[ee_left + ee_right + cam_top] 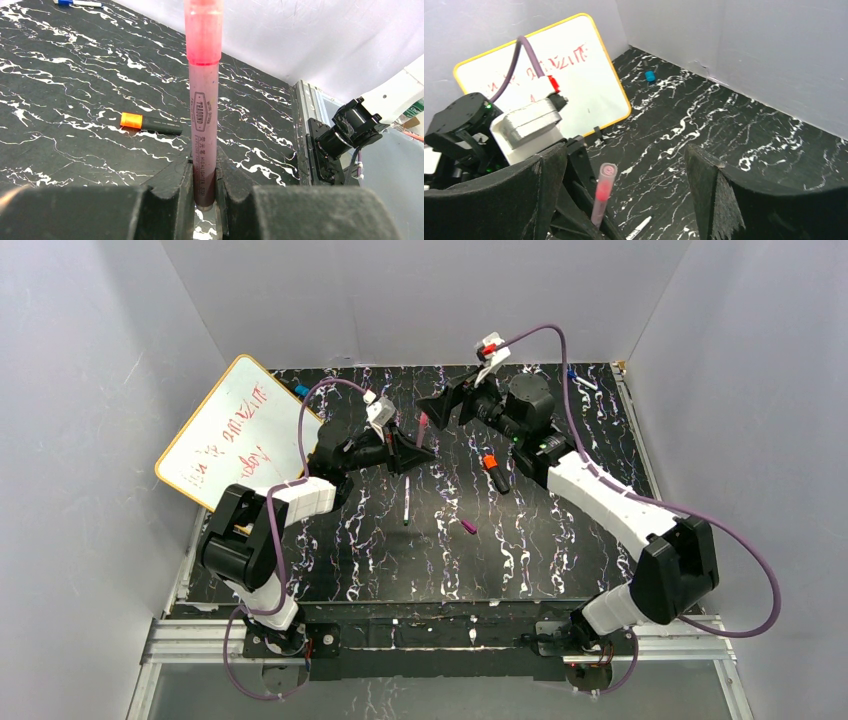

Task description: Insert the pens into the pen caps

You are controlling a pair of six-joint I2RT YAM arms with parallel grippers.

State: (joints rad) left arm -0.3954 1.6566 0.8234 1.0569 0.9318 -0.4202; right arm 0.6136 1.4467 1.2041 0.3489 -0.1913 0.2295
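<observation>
pink pen [203,100]: top cut off by frame | base hidden in left claw [204,172]

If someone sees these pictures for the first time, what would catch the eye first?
First the pink highlighter, sticking out of the left tool, which is shut on its lower end, over the middle of the black marbled table. The right tool hangs wide open opposite it, holding nothing. A whiteboard with red writing leans at the left wall.

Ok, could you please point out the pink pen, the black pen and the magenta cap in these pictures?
pink pen [203,125], left wrist view, on the lettered middle of its barrel.
black pen [160,126], left wrist view, on its dark barrel.
magenta cap [468,527], top external view, on its middle.
</observation>
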